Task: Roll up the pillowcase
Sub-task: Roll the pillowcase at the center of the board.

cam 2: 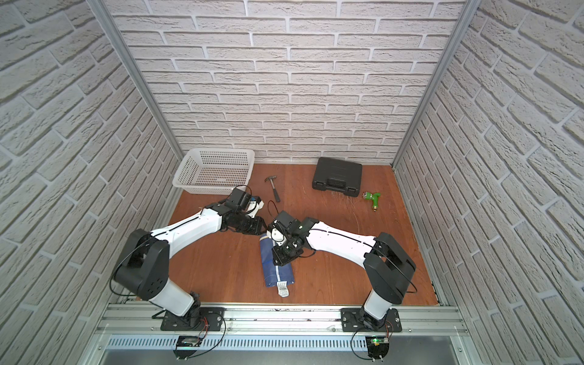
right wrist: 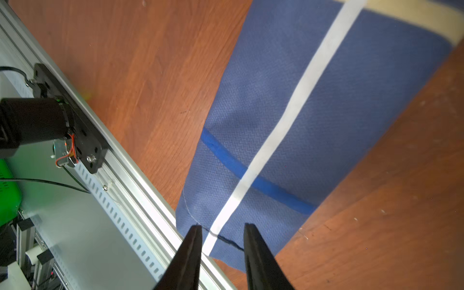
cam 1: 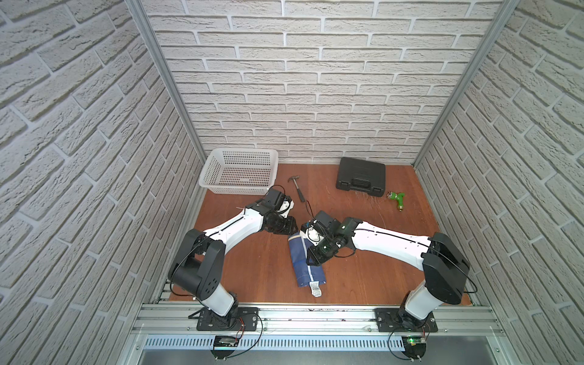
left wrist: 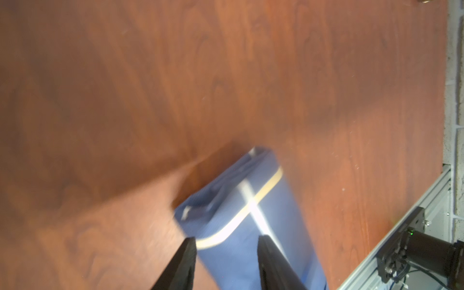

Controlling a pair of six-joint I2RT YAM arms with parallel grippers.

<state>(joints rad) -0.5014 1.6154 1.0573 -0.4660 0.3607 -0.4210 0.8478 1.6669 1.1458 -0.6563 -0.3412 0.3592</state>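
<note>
1. Left gripper (left wrist: 226, 238): the fingers stand apart over one end of the pillowcase (cam 1: 300, 268), and blue cloth fills the gap. The view is blurred, so I cannot tell whether they touch it.
2. Right gripper (right wrist: 223, 226): the fingers are likewise spread. Their tips are at the cloth's hem, with a white stripe (right wrist: 288, 118) running between them. Contact cannot be told.
3. The pillowcase lies as a short roll on the table (cam 1: 252, 259), in the middle towards the front, between the two arms.
4. Its tag (cam 1: 316, 289) sticks out of the near end, flat on the wood.
5. In both top views the left gripper is at the roll's far end and the right one is over its middle.
6. Beyond the roll lies a hammer (cam 1: 297, 188).
7. A basket (cam 1: 243, 150) sits in the far left corner.
8. A case (cam 1: 360, 175) stands by the back wall, with a nozzle (cam 1: 395, 199) just beside it.
</note>
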